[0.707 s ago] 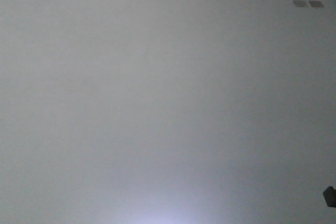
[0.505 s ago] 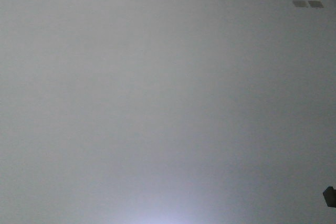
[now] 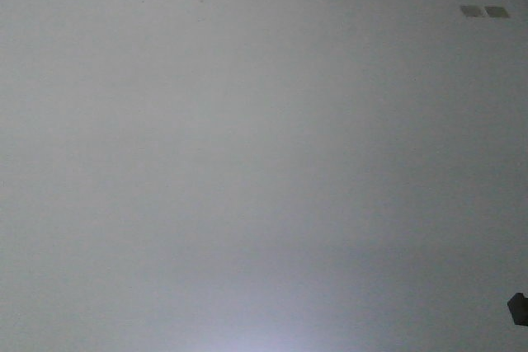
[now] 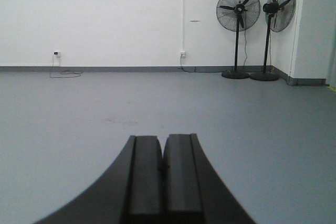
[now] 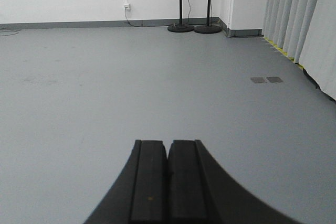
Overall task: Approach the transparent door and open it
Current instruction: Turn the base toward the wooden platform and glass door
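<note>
The transparent door is out of view in every frame. My left gripper (image 4: 163, 139) is shut with nothing between its black fingers, held low over the grey floor (image 4: 79, 108) and facing a white wall. My right gripper (image 5: 168, 144) is likewise shut and empty, pointing across the same floor (image 5: 79, 77). The front view shows only bare grey floor (image 3: 247, 162).
Two black pedestal fans (image 4: 239, 11) stand in the far right corner by the white wall (image 4: 105, 14). Pale curtains (image 5: 302, 19) hang along the right side. Two small dark floor plates (image 5: 266, 80) lie near them, the same floor plates (image 3: 484, 11) showing in the front view. A wall socket with cable (image 4: 56, 54) is at far left.
The floor plates have slid slightly downward in the front view, so the base is creeping forward. Nothing else differs.
</note>
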Motion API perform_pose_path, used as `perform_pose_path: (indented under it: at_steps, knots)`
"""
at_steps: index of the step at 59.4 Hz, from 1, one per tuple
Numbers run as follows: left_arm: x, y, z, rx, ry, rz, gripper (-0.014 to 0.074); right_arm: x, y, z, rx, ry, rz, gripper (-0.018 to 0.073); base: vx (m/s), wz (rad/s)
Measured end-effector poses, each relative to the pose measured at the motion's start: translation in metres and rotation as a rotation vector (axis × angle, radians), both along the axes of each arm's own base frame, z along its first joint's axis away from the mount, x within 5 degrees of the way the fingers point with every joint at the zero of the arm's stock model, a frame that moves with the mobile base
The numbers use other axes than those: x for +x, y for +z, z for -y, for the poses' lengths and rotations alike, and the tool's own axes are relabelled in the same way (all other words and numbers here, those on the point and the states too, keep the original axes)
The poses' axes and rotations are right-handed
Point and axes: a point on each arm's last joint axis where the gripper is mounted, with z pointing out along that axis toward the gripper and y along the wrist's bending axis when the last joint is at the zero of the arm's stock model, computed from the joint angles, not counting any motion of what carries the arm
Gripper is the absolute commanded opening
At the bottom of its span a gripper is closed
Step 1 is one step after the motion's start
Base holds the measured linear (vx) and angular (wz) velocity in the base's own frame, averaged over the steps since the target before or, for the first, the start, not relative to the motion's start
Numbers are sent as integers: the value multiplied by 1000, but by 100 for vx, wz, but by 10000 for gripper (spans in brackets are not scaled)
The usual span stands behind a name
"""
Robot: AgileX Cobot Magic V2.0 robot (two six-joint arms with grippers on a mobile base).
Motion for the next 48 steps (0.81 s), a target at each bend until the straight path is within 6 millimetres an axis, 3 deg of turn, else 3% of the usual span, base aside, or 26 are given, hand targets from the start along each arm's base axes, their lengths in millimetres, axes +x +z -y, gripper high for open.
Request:
perform_pose_path:
  at_steps: [24, 48]
  knots:
    - [0, 0, 0, 0, 0, 0, 1, 0, 0, 0, 0, 0, 0, -8, 42, -2]
    - [0, 0, 0, 0, 0, 0, 4, 0, 0, 0, 0, 0, 0, -8, 69, 34]
